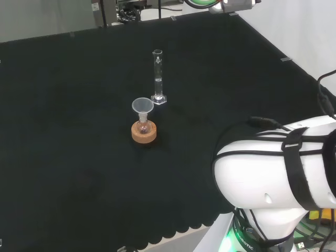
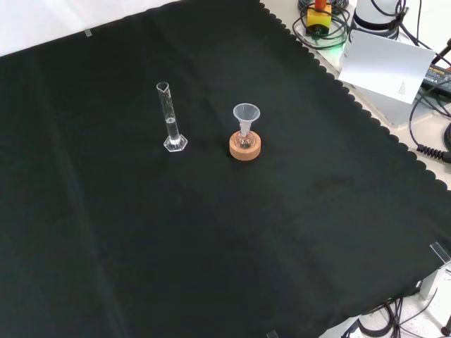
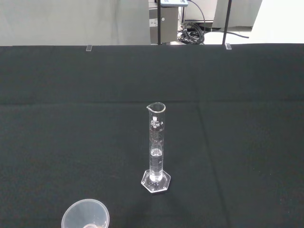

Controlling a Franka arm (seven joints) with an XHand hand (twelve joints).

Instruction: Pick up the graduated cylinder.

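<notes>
Even, diffuse room light; the black cloth [image 2: 211, 246] absorbs it and shows only faint creases, no distinct shadows. Small highlights mark the graduated cylinder [image 3: 156, 147]. Focus is sharp across the worktop; background walls appear bright.

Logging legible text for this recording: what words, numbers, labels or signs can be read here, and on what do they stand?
None can be read.
Cylinder: white scale lines and a small printed mark near the top, too small to read.
White card at the bench edge in the front view: a small dark mark, too small to read.
Funnel, cork stand, cloth: no print seen.
</notes>
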